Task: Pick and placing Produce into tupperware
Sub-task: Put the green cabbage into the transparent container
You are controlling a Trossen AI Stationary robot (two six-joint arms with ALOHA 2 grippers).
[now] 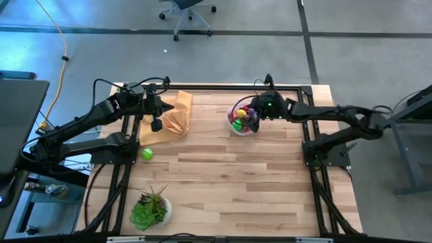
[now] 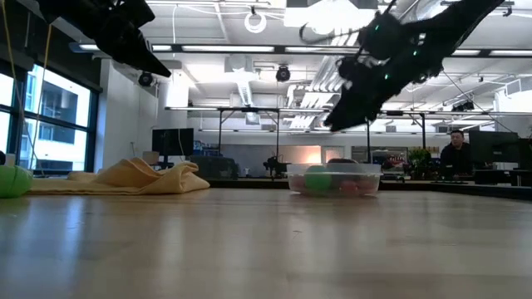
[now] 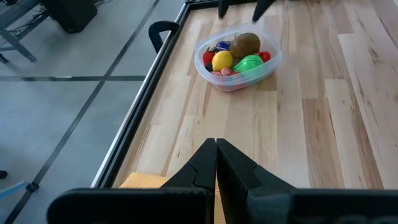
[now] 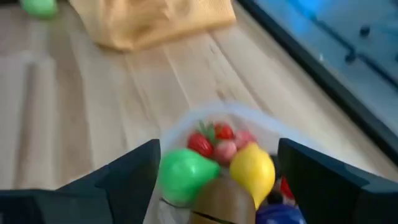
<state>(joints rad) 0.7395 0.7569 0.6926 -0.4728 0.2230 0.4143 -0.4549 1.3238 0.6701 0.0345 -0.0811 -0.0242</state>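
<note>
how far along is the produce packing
Mostly done: the tub already holds a pile of toy produce, including a yellow lemon and a brown piece. The right tool hangs open over the tub, holding nothing. Left: one green ball on the table beside the cloth, near the shut left tool.

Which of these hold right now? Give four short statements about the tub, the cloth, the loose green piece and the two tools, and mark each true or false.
1. The small clear plastic tub holds several toy fruits. True.
2. The left tool is wide open. False: its fingers are shut together.
3. A round green toy fruit lies outside the tub, near the tan-orange cloth. True.
4. The right tool hovers over the leafy potted plant. False: it is open above the tub.
</note>
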